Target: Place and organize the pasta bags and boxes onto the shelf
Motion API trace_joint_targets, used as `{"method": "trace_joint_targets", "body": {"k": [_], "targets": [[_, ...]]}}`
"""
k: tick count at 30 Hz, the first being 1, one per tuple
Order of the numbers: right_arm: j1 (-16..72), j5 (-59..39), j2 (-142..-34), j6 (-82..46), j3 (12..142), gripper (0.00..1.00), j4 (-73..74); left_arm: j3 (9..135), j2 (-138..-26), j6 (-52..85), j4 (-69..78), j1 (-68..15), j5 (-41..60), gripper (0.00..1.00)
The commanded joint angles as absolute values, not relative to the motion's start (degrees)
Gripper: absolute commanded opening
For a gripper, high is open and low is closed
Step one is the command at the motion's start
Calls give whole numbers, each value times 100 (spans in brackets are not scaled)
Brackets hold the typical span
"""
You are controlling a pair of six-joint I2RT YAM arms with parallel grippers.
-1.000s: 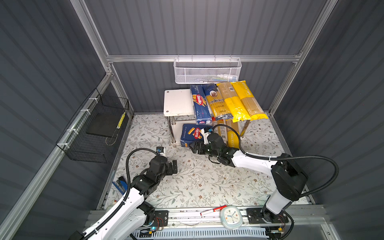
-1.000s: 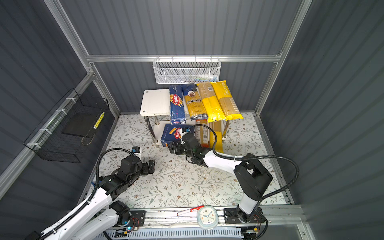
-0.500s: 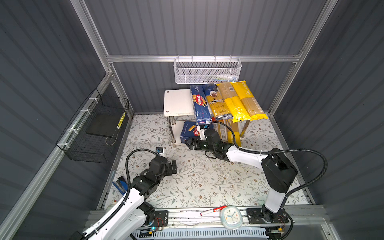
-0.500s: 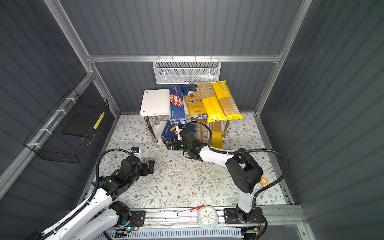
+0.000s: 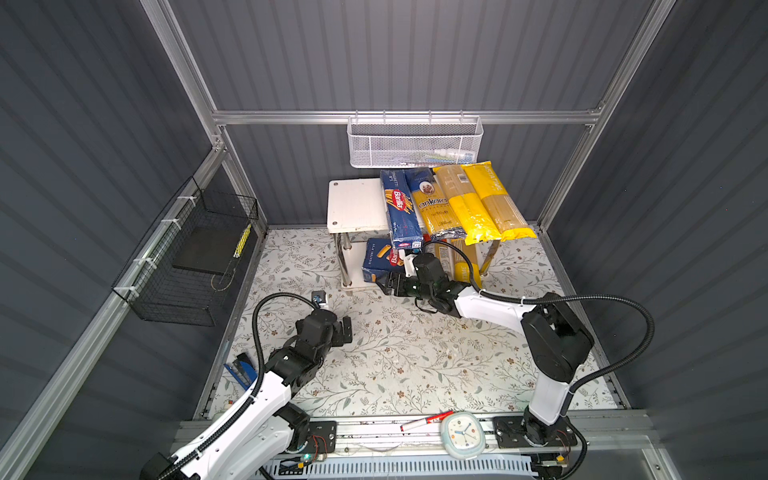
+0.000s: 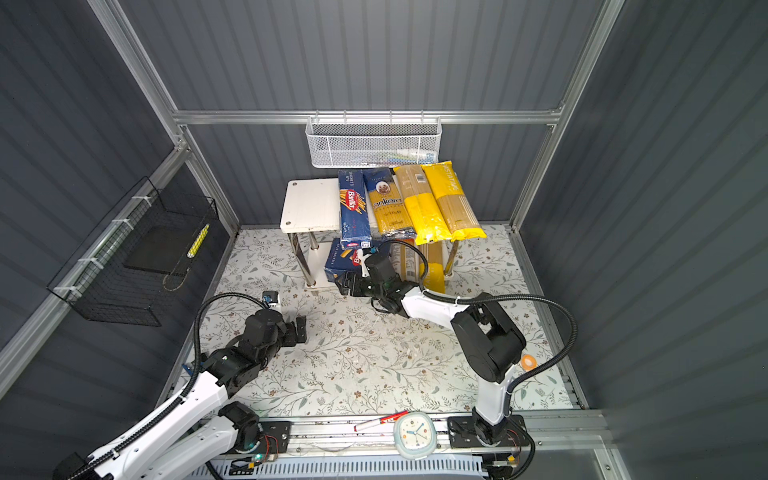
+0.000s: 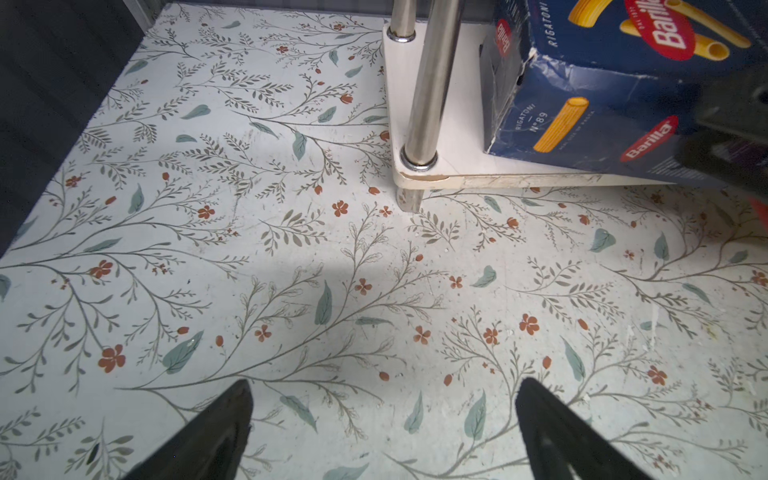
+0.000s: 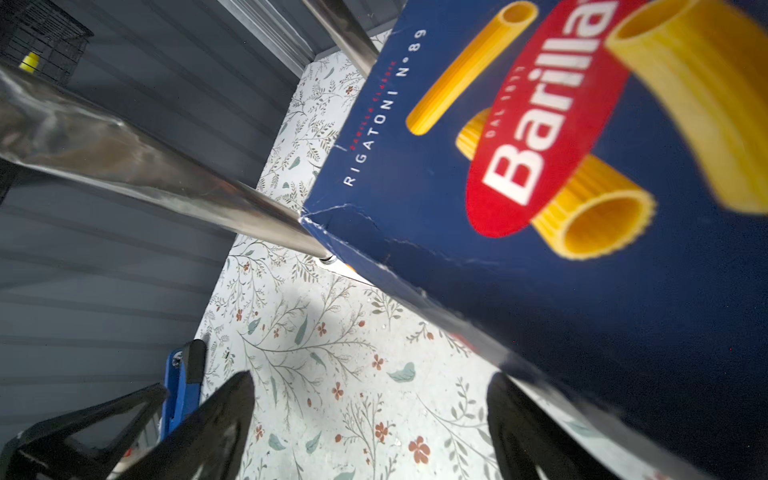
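The shelf [image 5: 355,203] [image 6: 309,203] stands at the back. On its top board lie the narrow Barilla spaghetti box [image 5: 400,208], the ankara bag [image 5: 434,203] and two yellow bags [image 5: 478,203]. More bags [image 5: 455,257] lie on the lower board. The wide rigatoni box [image 5: 380,259] [image 7: 582,104] [image 8: 540,166] rests on the lower board [image 7: 453,166], its front corner dented. My right gripper [image 5: 384,284] [image 6: 345,286] [image 8: 372,378] is open at the box's front edge, one finger against it, only floor between the fingers. My left gripper [image 5: 347,330] [image 7: 384,382] hovers open over the floor.
A white mesh basket [image 5: 415,143] hangs on the back wall above the shelf. A black wire basket [image 5: 195,257] hangs on the left wall. A clock [image 5: 462,434] and a red-white marker [image 5: 426,420] lie on the front rail. A blue tool [image 5: 241,370] sits at the left floor edge.
My right gripper has moved a little back with the rigatoni box, and the box sits a little further back under the top board. The left arm has not moved.
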State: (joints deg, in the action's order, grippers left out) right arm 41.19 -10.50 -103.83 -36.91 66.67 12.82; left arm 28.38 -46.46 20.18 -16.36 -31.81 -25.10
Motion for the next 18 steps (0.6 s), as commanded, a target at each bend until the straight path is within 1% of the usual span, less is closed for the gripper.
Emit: {"method": "trace_joint_targets", "body": {"k": [1,5,10,13,16,18], "targets": [[4057,-816,-10062,-3434,6483,86,1031,3084,-4704,1804,-1447,-3097,-2777,100],[3924,-839,-9887,-3438,6256,87,1011,3128,-4774,1660,-1304,-2875,-2796,100],[3851,-742,-9449,-3288,5950,87,755,3107,-4940,1539,-1000,-2312,-2467,100],[3850,-479,-8877,-3150,5542,88,527,2977,-5243,1526,-473,-2016,-2474,100],[3735,-132,-8099,-3059,4958,90,236,2939,-5793,1495,106,-1693,-2333,100],[3490,114,-7363,-3046,4492,93,-102,3006,-6212,1472,354,-1387,-2191,100]]}}
